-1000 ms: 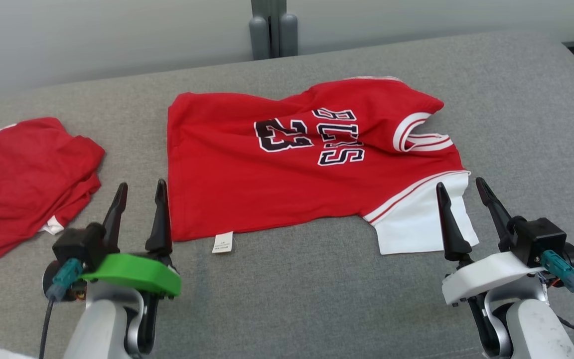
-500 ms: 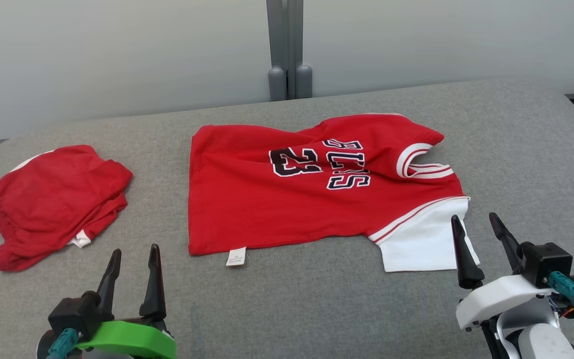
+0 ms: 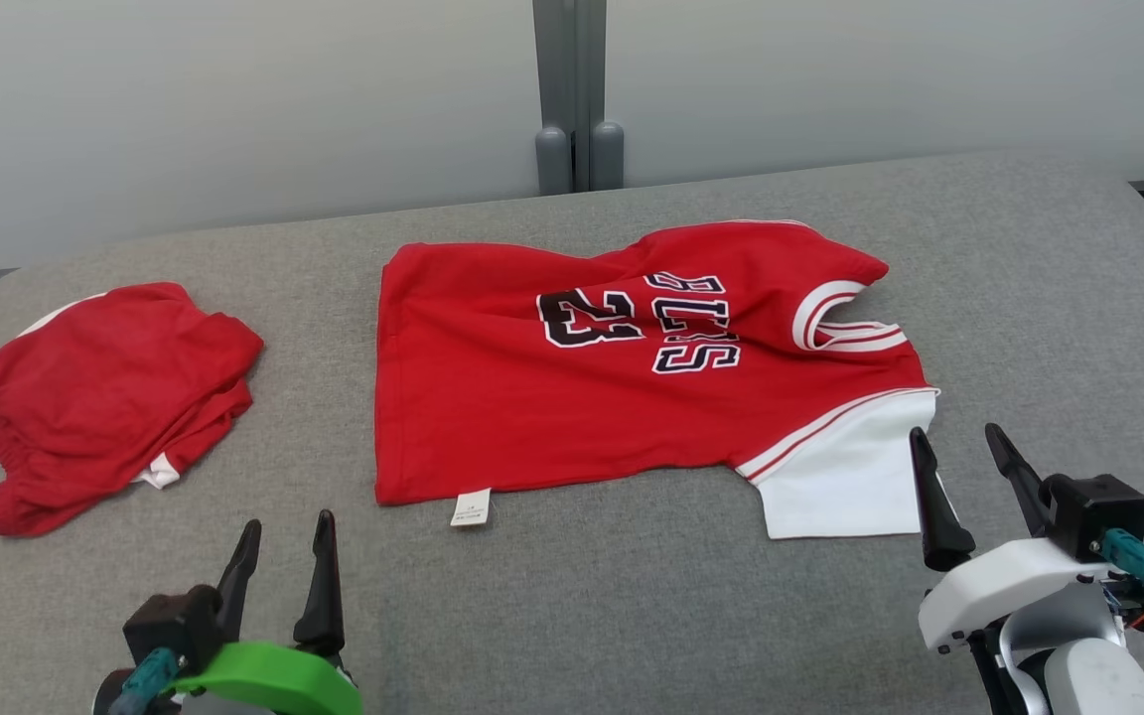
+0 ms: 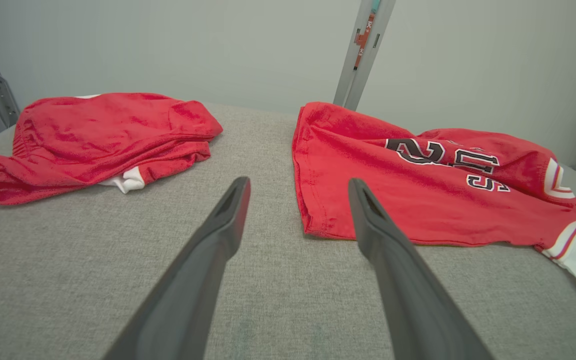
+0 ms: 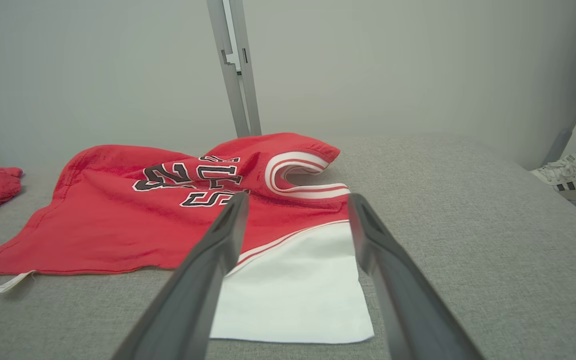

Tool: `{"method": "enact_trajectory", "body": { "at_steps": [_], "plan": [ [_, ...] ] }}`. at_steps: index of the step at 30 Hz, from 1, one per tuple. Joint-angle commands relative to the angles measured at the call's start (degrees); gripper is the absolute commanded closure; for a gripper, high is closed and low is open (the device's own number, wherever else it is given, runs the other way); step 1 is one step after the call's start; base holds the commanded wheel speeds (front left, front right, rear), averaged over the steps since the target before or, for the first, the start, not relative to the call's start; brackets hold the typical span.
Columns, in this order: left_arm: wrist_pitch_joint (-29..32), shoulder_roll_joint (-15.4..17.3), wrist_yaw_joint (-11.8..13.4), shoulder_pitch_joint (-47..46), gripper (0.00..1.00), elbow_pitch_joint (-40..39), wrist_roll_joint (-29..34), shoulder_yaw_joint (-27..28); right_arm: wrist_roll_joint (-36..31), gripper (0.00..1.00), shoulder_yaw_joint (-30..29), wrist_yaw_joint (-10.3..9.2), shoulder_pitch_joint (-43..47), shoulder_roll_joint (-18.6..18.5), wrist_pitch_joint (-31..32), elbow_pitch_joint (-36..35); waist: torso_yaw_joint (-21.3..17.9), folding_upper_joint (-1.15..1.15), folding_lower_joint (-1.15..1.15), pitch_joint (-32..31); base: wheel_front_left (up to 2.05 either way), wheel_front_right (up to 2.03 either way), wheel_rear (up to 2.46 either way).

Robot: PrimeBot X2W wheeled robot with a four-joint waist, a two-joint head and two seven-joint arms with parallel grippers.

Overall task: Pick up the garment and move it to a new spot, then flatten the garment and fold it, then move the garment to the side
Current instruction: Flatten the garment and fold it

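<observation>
At the table's [image 3: 632, 616] near edge, my left gripper [image 3: 289, 520] and right gripper [image 3: 955, 431] have their fingers spread and hold nothing. Beyond, the jersey [image 3: 572, 417] lies mid-table, rumpled near the collar. Pinching only one layer could drag in new creases. A red bundle [image 3: 105, 387] sits by the left edge.
</observation>
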Motion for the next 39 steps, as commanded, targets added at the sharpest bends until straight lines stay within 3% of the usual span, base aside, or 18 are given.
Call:
{"method": "enact_trajectory", "body": {
  "at_steps": [1, 6, 12, 16, 23, 32, 33, 34, 35, 36, 37, 39],
  "plan": [
    [1.1, 0.1, -0.1, -2.5, 0.00, 0.7, -0.9, -0.3, 0.3, 0.00, -0.4, -0.06, -0.8, -0.1, 1.1, 0.1, 0.0, 0.00, 0.00, 0.2, 0.00, 0.00, 0.00],
    [9.2, 0.1, 0.2, -8.8, 0.00, 6.0, -1.2, -2.5, -0.8, 0.00, -3.9, -0.06, -2.7, -0.1, 8.6, 2.1, 0.4, 0.00, 0.00, 2.3, 0.00, 0.00, 0.00],
    [17.5, -0.5, 2.8, -17.3, 0.00, 13.1, -1.8, -4.1, -2.8, 0.00, -5.8, -0.06, -6.9, 0.2, 15.3, 5.5, 0.2, 0.00, 0.00, 6.3, 0.00, 0.00, 0.00],
    [19.4, -0.8, 4.8, -21.4, 0.00, 16.6, -2.7, -4.7, -3.3, 0.00, -6.4, -0.06, -9.8, 0.5, 17.2, 8.6, -0.5, 0.00, 0.00, 9.1, 0.00, 0.00, 0.00],
    [21.3, -1.0, 5.7, -24.8, 0.00, 21.0, -4.5, -7.4, -4.5, 0.00, -7.8, -0.06, -13.4, 0.9, 18.6, 15.0, -1.4, 0.00, 0.00, 13.0, 0.00, 0.00, 0.00],
    [22.6, -1.1, 8.3, -25.1, 0.00, 25.8, -5.6, -9.4, -2.1, 0.00, -3.7, -0.02, -14.7, 1.2, 21.7, 22.9, -1.3, 0.00, 0.00, 14.6, 0.00, 0.00, 0.00],
    [23.1, -1.1, 8.6, -25.2, 0.00, 26.4, -5.6, -9.8, -1.9, 0.31, -3.1, -0.01, -14.8, 1.3, 21.8, 23.5, -1.3, 0.00, 0.00, 14.6, 0.00, 0.00, 0.00],
    [23.4, -1.1, 8.6, -25.2, 0.00, 26.8, -5.9, -10.0, -2.0, 0.74, -2.7, -0.01, -14.8, 1.4, 21.7, 23.7, -1.3, 0.00, 0.00, 14.7, 0.00, 0.00, 0.00],
    [23.9, -1.2, 8.6, -25.1, 0.18, 27.3, -6.1, -10.4, -2.2, 1.00, -2.0, 0.05, -14.8, 1.4, 21.9, 24.0, -1.3, 0.00, 0.00, 14.7, 0.00, 0.00, 0.00],
    [24.3, -1.2, 8.5, -25.1, 0.69, 27.8, -6.2, -10.8, -2.1, 1.00, -1.7, 0.06, -14.8, 1.4, 22.1, 24.3, -1.3, 0.00, 0.00, 14.7, 0.00, 0.00, 0.00],
    [24.6, -1.2, 8.0, -24.8, 1.00, 28.1, -6.8, -11.2, -2.0, 1.00, -1.6, 0.05, -14.8, 1.3, 21.7, 24.3, -1.4, 0.00, 0.00, 14.7, 0.00, 0.00, 0.00],
    [24.3, -1.4, 7.7, -24.5, 1.00, 27.9, -7.7, -11.7, -1.9, 1.00, -1.4, 0.00, -15.1, 1.1, 20.9, 24.1, -1.4, 0.00, 0.00, 14.6, 0.00, 0.00, 0.00]
  ]
}}
